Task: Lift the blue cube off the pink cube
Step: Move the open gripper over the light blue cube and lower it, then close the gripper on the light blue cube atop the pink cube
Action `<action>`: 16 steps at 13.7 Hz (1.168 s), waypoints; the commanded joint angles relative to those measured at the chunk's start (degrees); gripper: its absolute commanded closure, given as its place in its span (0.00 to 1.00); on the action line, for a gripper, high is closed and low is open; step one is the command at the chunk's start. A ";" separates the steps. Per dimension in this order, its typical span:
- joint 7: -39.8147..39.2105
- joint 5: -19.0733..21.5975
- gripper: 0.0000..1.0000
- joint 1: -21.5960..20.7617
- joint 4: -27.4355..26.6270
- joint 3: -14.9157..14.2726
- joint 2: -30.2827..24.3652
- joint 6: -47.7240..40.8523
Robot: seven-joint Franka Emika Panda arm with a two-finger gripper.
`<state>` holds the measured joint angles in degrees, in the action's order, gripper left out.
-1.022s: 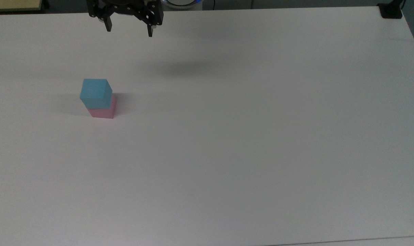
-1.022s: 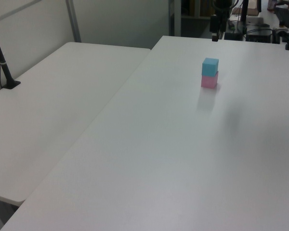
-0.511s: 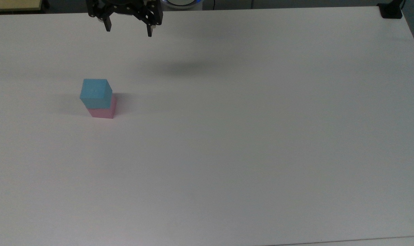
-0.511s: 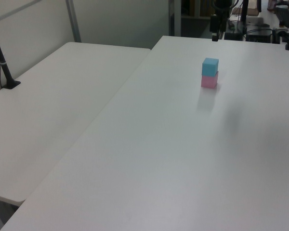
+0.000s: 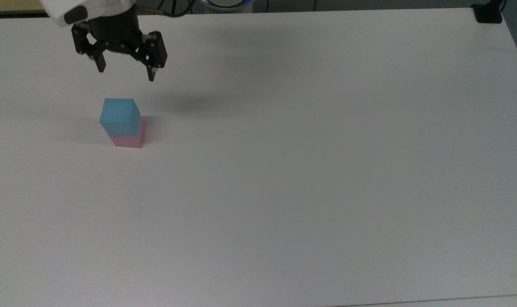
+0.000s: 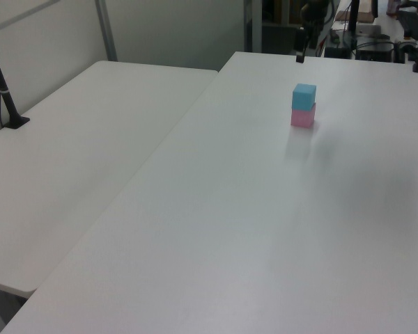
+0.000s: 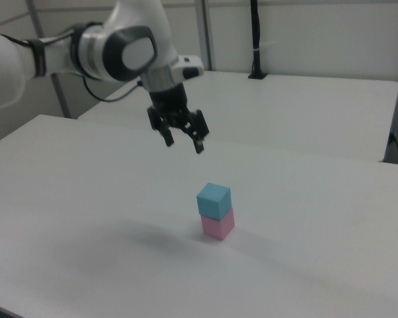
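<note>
- The pincer (image 5: 125, 75) hangs in the air above the counter (image 5: 309, 162), its two black fingers spread well apart with nothing between them; in the right view (image 7: 184, 144) the tips point down and slightly toward the cubes.
- In the top view it sits near the counter's far edge, toward the far-left corner, and is apart from the cube stack, which lies just nearer the camera.
- In the left view a dark finger of the pincer (image 6: 300, 55) shows by the counter's far edge, beyond the stack.
- The white arm (image 7: 113, 46) with a grey joint cap carries the pincer, and a dark cable runs along it.
- The blue cube (image 5: 119, 116) is a small, matte, light sky-blue block with plain faces, and no mark or writing can be seen on it.
- It sits on top of the pink cube (image 5: 129, 139), touching it, upright; in the top view it hides most of the pink one, and its edges are turned a little from the pink cube's.
- The pink cube is pastel, matte and plain, about the same size as the blue cube (image 7: 214, 199), and rests flat on the counter (image 7: 214, 224).
- In the left view the stack, blue (image 6: 304, 96) over pink (image 6: 302, 117), stands in the far part of the counter, well in from its side edges.
- A soft shadow (image 5: 198, 102) lies on the counter to the top view's right of the stack.
</note>
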<state>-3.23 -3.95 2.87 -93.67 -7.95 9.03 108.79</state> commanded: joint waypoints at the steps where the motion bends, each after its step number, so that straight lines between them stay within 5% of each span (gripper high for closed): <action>1: -6.85 -0.62 0.00 -0.40 -3.36 -3.99 2.39 6.16; 4: -12.14 -0.36 0.00 -0.40 -4.16 -6.55 4.06 7.40; 14: -11.80 -0.27 0.00 -1.37 -5.38 -6.73 8.55 9.87; 16: -12.76 -0.27 0.11 -1.37 -6.09 -6.64 8.55 10.39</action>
<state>-14.69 -3.95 2.08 -98.04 -14.18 17.79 117.41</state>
